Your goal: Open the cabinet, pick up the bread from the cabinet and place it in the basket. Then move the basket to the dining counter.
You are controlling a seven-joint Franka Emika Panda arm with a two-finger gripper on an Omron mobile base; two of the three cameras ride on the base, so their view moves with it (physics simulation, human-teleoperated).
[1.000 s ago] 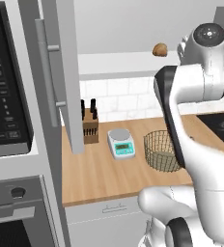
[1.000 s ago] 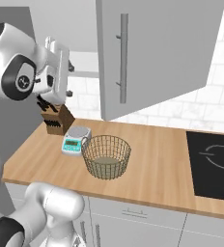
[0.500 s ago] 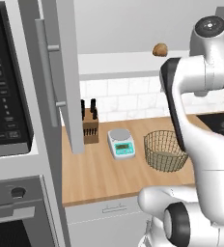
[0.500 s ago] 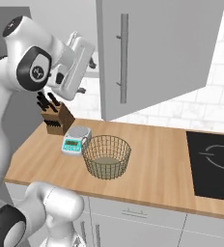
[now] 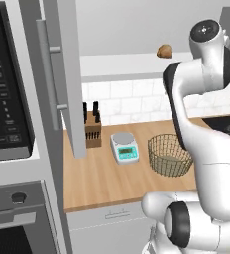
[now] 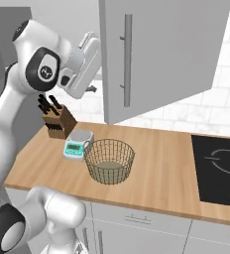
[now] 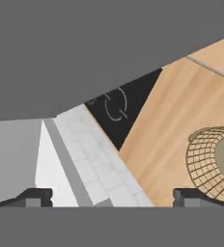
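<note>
Starting at the left of the left base view, a black microwave [image 5: 5, 94] sat above an oven [image 5: 18, 218], and the cabinet [image 5: 62, 74] beside them had its left door swung open, edge-on to the camera with its long silver handle [image 5: 47, 74] facing left. Inside, the bread [image 5: 164, 50] rested on the white shelf [image 5: 127, 64], well above the worktop. Below, on the wood worktop [image 5: 97, 178], a knife block [image 5: 92, 130] stood against the tiled wall, a kitchen scale [image 5: 124, 147] lay just to its right, and the basket [image 5: 169, 155] sat next to the scale, apart from it. A dark cooktop [image 6: 218, 166] lay further right.

From the right base view, the right cabinet door [image 6: 156, 54] also stood open, and the arm was raised with its hand at the door's left edge, at shelf height. The gripper [image 7: 111, 197] had its jaws spread wide with nothing between them; the hand view looked down past the right door's grey inner face at the basket [image 7: 211, 164] and cooktop below.
</note>
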